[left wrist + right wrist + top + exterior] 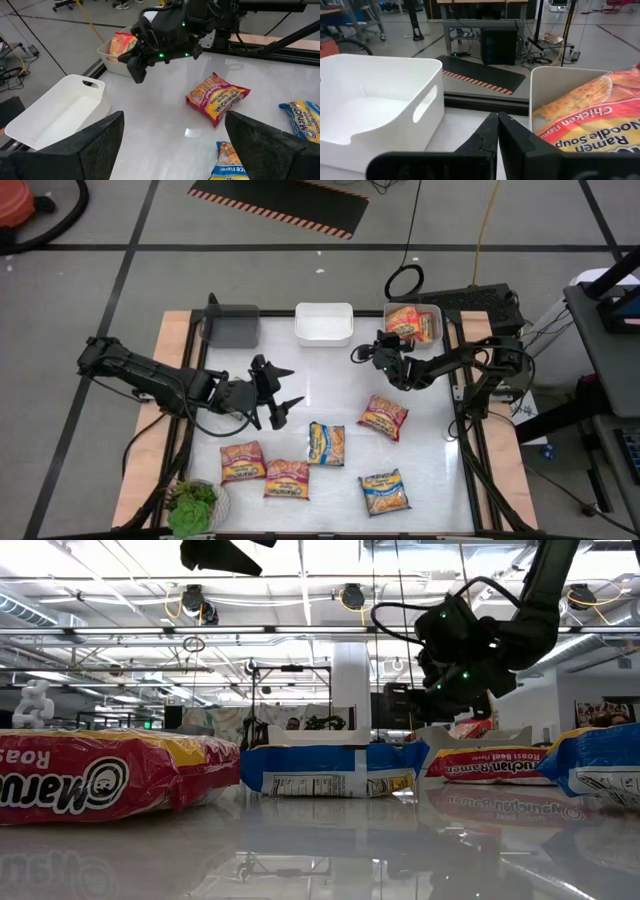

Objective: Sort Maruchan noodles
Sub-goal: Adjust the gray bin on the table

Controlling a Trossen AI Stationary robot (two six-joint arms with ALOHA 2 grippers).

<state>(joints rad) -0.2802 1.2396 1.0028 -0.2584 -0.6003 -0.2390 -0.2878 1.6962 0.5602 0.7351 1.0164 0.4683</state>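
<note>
Your right gripper (362, 353) hangs above the table at about one o'clock from its centre, fingers pinched fully together with nothing between them, between the white bin (323, 324) and the tan bin (428, 311) along the twelve o'clock edge. That tan bin already holds an orange-yellow chicken packet (405, 321), so it looks like the home for that flavour, and the empty gripper beside it suggests a drop-off there is finished. The white bin is empty, and the gray bin (232, 325) at eleven o'clock shows nothing inside, presumably because they are kept for the other flavours. Your left gripper (281, 386) waits at about nine o'clock with its fingers spread wide and nothing in them, clear of the right arm's working space. Five packets lie flat on the table: a red packet (384, 416) at four o'clock, nearest your right gripper and likely the next pick; a blue-and-yellow packet (326, 443) at six; another blue packet (385, 492) toward five; and two red packets (243, 461) (287, 478) at seven, near the plant (192, 505) in the corner.
</note>
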